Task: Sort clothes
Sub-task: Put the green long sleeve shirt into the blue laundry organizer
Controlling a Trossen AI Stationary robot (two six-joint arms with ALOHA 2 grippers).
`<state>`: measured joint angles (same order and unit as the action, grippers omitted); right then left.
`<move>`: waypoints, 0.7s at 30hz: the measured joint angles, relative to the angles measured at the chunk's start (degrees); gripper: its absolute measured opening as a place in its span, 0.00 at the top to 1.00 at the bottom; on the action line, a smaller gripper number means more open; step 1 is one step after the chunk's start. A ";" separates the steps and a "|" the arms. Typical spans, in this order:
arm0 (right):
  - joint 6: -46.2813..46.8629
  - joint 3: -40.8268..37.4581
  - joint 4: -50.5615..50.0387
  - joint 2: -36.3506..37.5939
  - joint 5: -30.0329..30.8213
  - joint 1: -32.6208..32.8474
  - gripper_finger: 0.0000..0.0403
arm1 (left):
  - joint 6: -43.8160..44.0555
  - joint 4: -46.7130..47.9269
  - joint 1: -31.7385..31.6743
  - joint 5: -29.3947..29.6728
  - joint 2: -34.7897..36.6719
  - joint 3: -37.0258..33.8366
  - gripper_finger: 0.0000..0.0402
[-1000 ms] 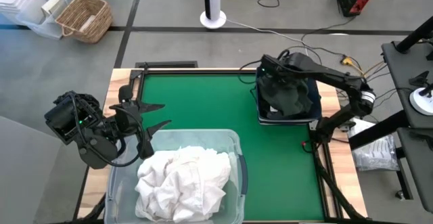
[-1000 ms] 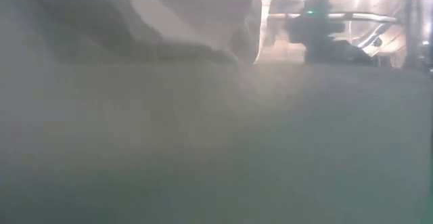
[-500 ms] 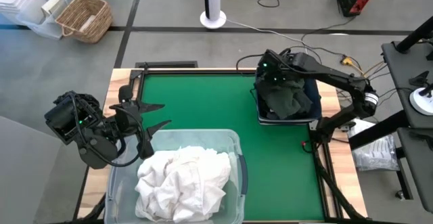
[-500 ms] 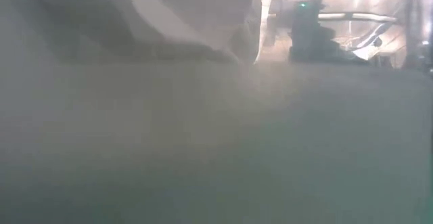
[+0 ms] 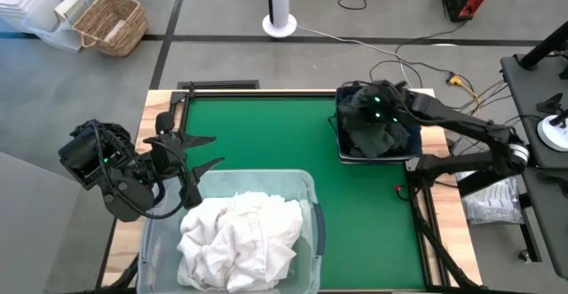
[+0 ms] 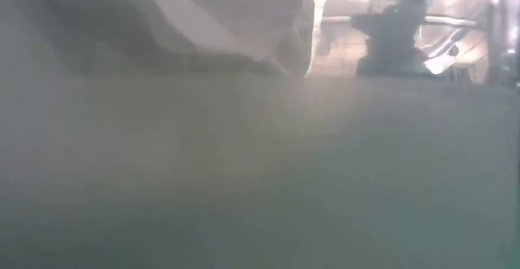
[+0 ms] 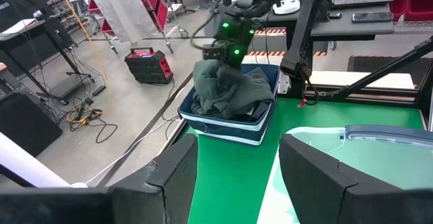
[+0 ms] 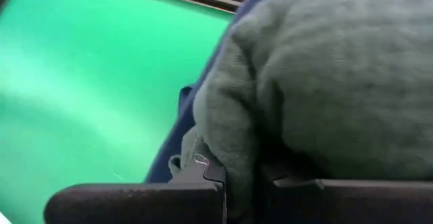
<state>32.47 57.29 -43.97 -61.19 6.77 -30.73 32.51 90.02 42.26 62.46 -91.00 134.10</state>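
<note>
White clothes heaped; dark clothes piled.

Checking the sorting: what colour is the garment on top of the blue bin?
Olive green garment, clearest in the left wrist view.

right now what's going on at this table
A two-armed robot is sorting clothes by colour. The right tool is shut and down on the pile of dark clothes in the dark blue bin at the table's far right; its fingers look pinched on olive fabric. The left tool waits open near the table's left edge, beside the clear tub heaped with white clothes.
</note>
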 joint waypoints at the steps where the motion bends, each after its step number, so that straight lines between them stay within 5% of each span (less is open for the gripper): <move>1: 0.89 -2.32 1.50 1.99 -0.20 -0.35 0.97 | 0.00 0.00 0.00 0.00 0.00 0.00 0.54; 10: 4.64 -15.59 3.09 13.06 -0.48 -2.05 0.97 | 0.00 0.00 0.00 0.00 0.00 0.00 0.54; 21: 0.70 -17.37 -2.92 10.96 5.20 -2.06 0.97 | -0.02 0.00 0.00 0.00 0.00 0.00 0.54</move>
<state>33.17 39.92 -46.89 -50.23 11.97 -32.79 32.49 90.02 42.26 62.46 -91.00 134.10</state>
